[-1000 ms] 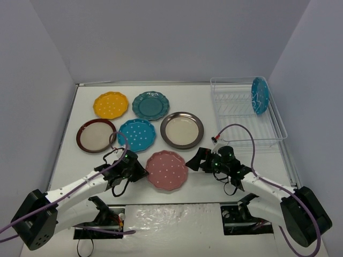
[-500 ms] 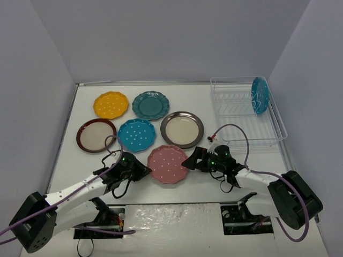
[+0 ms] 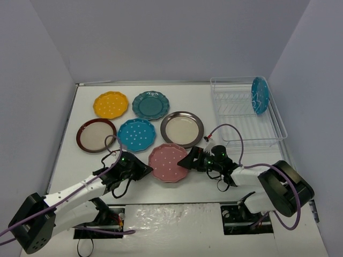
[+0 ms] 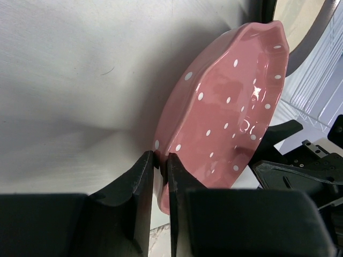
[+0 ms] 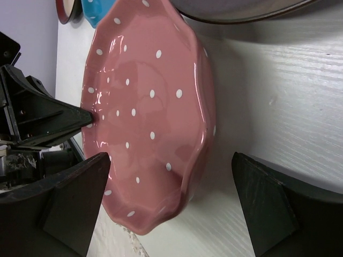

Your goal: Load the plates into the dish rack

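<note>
- Left claw point(image 4: 159, 158): clenched with the scalloped rim of the pink plate point(image 3: 168, 163) between the fingers.
- Pink plate: white-dotted, near the front of the tabletop point(image 3: 177, 95), lying between the two claws; flat or slightly tipped, cannot tell.
- Right claw point(image 5: 170, 160): released, fingers spread wide to either side of the pink plate's right edge, not gripping it.
- Dish rack point(image 3: 230, 110): white wire, at the far right of the tabletop, well apart from both claws.
- Blue plate point(image 3: 259, 95): standing upright in the rack, toward its far right corner.
- Back row, flat on the tabletop: yellow plate point(image 3: 111, 105), with the teal plate point(image 3: 150, 105) just beside it.
- Middle row, also flat: brown-rimmed plate point(image 3: 96, 135), blue dotted plate point(image 3: 136, 134), grey-rimmed plate point(image 3: 182, 129).
</note>
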Controlling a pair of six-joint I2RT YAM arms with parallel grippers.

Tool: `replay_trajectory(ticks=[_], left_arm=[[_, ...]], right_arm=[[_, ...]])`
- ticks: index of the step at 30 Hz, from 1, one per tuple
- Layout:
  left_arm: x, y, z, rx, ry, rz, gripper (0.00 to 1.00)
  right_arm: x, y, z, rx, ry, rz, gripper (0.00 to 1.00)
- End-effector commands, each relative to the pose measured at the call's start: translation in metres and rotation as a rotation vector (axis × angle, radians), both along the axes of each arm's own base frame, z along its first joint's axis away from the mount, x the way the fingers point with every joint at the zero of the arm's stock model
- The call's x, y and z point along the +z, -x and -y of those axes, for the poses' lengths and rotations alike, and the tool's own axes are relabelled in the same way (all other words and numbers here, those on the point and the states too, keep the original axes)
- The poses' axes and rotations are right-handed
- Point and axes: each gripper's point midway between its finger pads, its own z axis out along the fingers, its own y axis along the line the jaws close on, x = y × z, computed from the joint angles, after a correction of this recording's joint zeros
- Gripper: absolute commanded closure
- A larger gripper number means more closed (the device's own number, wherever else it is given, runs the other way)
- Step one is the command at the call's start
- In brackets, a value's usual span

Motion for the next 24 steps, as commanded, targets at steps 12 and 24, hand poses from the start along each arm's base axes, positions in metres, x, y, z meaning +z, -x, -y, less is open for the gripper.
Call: replay_trajectory(ticks=[12, 24], left_arm=[[0.083, -0.021, 0.039, -0.052, 0.254, 0.226, 1.0], [0.072, -0.014, 0.04, -0.092, 0.219, 0.223, 1.0]], right_arm=[[0.036, -0.015, -0.025, 0.036, -0.098, 0.124, 0.44], [0.088, -0.021, -0.023, 0.002, -0.157, 0.25, 1.0]])
